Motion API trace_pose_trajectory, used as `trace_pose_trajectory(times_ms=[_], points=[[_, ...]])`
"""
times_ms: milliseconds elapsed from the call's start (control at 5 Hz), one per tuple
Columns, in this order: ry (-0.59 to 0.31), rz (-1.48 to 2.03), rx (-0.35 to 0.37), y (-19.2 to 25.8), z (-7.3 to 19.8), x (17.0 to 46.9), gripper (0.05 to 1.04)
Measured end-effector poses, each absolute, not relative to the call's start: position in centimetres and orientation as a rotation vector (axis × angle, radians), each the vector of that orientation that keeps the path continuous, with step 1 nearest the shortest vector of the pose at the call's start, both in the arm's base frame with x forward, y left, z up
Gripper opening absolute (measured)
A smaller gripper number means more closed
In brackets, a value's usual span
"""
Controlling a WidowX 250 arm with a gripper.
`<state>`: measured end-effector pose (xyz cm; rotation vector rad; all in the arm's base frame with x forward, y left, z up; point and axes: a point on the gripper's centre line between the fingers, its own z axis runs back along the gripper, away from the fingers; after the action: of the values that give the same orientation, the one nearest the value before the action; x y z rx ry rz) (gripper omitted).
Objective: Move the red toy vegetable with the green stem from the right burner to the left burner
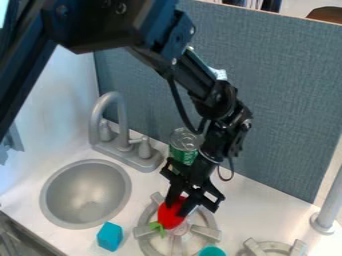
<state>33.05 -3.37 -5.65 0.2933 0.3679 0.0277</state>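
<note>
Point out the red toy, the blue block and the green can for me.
Red toy (169, 215): camera view, on its red body.
Blue block (109, 237): camera view, middle.
Green can (182, 154): camera view, on its side.

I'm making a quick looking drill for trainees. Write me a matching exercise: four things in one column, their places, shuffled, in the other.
1. Red toy
2. Blue block
3. Can
4. Tap

A. On the counter, near the front of the sink
B. Between the fingers of the gripper
C. Behind the sink
D. Behind the gripper, near the upright panel

Pairs: 1-B, 2-A, 3-D, 4-C
</note>
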Motion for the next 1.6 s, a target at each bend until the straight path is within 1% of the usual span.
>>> trace_pose_trajectory(times_ms=[200, 400, 600, 800, 1000, 1200, 1400, 1600], points=[[0.377, 0.038, 0.269, -3.8, -5.5, 33.2, 0.378], [0.403, 0.026, 0.210, -4.6, -5.8, 32.7, 0.687], [0.362, 0.013, 0.134, -5.4, -4.2, 32.2, 0.968], [0.307, 0.031, 0.119, -5.0, -2.0, 32.3, 1.003], [0.272, 0.055, 0.126, -3.6, -0.4, 31.0, 1.000], [0.276, 0.095, 0.166, -1.9, 0.4, 29.9, 1.000], [0.313, 0.126, 0.202, 0.5, -0.1, 28.7, 1.000], [0.321, 0.144, 0.202, 2.4, -0.8, 28.0, 1.000]])
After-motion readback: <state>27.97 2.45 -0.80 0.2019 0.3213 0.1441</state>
